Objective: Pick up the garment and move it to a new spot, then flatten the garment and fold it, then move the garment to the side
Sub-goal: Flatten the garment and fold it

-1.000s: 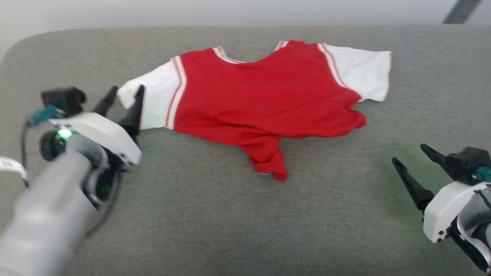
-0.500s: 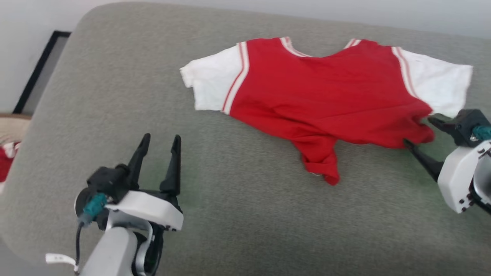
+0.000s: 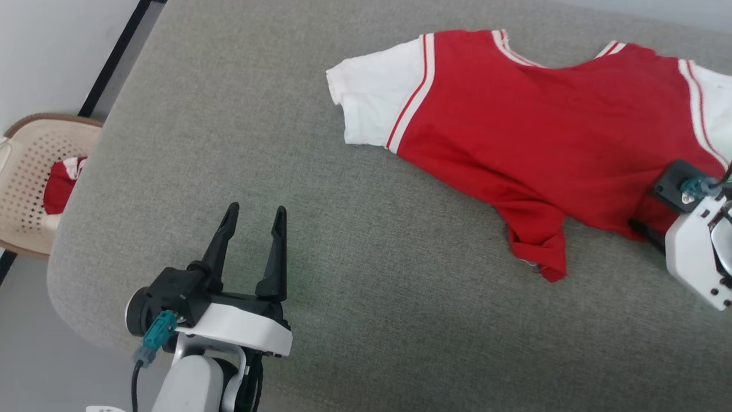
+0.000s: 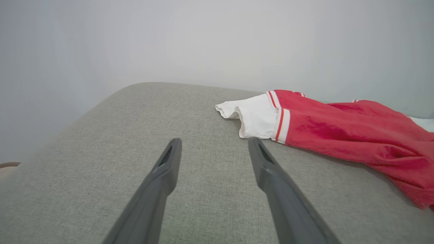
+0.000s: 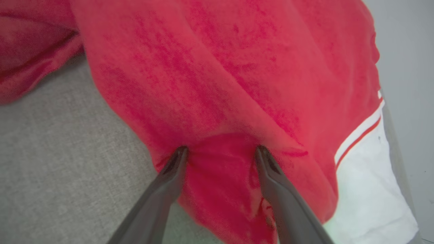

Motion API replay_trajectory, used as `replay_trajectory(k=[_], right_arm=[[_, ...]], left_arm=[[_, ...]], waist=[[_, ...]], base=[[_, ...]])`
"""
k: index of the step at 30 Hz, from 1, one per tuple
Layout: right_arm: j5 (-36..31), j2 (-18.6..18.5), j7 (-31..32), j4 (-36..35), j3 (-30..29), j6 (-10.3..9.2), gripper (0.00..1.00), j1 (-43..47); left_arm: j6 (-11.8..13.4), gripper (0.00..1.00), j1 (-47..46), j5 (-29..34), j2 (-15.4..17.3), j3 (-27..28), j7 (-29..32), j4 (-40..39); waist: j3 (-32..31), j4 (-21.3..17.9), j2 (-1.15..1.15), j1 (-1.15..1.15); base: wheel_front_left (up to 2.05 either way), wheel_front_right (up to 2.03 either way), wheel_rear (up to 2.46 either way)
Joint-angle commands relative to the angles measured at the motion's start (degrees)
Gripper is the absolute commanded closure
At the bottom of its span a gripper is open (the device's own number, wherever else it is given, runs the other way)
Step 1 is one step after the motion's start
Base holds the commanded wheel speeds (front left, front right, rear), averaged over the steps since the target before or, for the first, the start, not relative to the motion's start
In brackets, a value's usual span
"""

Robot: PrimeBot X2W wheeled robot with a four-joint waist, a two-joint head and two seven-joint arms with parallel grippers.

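Compared with a second ago, the right gripper is now sitting on the near right edge of the shirt instead of over bare bench, and the left gripper is standing well back from the white left sleeve it was beside; the head camera is also pointing more to the left. Both fingers of the right gripper are spreading wide, their tips pressing into the red cloth with a soft ridge of it rising between them, not pinched. The left gripper is hovering over the grey padded bench at the near left, its fingers wide apart with nothing between them, aiming toward the far side. The shirt is lying spread across the far right of the bench, collar toward the far edge, with a bunched flap of hem trailing toward the near side. Off the left end, a beige perforated basket is holding a red and white cloth
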Motion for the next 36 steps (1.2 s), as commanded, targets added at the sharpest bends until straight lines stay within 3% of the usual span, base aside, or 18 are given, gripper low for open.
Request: replay_trajectory(k=[1,5,9,10,11,12,25,36], right_arm=[[1.01,-0.44,0.87,1.02,4.04,-0.03,0.0,-2.88],[2.46,-0.2,1.18,3.09,10.58,-0.17,0.0,-7.23],[3.8,0.98,1.81,4.04,13.5,-0.22,0.0,-8.56],[3.91,1.44,2.12,3.82,13.82,-0.22,0.15,-8.51],[4.06,1.78,2.05,3.65,14.01,-0.22,0.62,-8.46],[4.35,2.02,1.96,3.59,14.12,-0.2,0.98,-8.43],[7.55,2.62,-1.62,-1.82,13.74,0.19,1.0,-6.45],[8.18,-1.81,1.24,-12.54,13.26,0.11,1.0,-0.65]], left_arm=[[-0.69,0.0,0.3,0.61,-0.58,0.61,-0.1,-0.63],[-1.47,0.0,-0.47,0.93,-1.34,1.07,-0.1,-1.01],[-1.84,0.0,-0.97,0.54,-1.48,1.25,-0.1,-1.07],[-1.89,0.0,-1.05,0.09,-1.51,1.15,-0.1,-1.14],[-1.89,0.0,-1.09,-0.15,-1.52,1.02,-0.11,-1.18],[-1.89,0.0,-1.12,-0.14,-1.53,0.88,-0.11,-1.24],[-2.2,0.0,0.5,2.44,-1.49,3.3,-0.12,0.0],[-3.13,0.0,0.48,4.79,-1.09,5.61,-0.11,-0.14]], waist=[[1.59,1.26,0.0,0.0],[3.11,2.14,0.0,0.0],[3.91,2.59,0.0,0.0],[3.98,2.57,0.0,0.0],[4.01,2.54,0.0,0.0],[4.0,2.47,0.0,0.0],[0.4,-2.18,0.0,0.0],[-1.97,-8.43,0.0,0.0]], base=[[0.0,0.0,0.0],[0.0,0.0,0.0],[0.0,0.0,0.0],[0.0,0.0,0.0],[0.0,0.0,0.0],[0.0,0.0,0.0],[0.0,0.0,0.0],[0.0,0.0,0.0]])
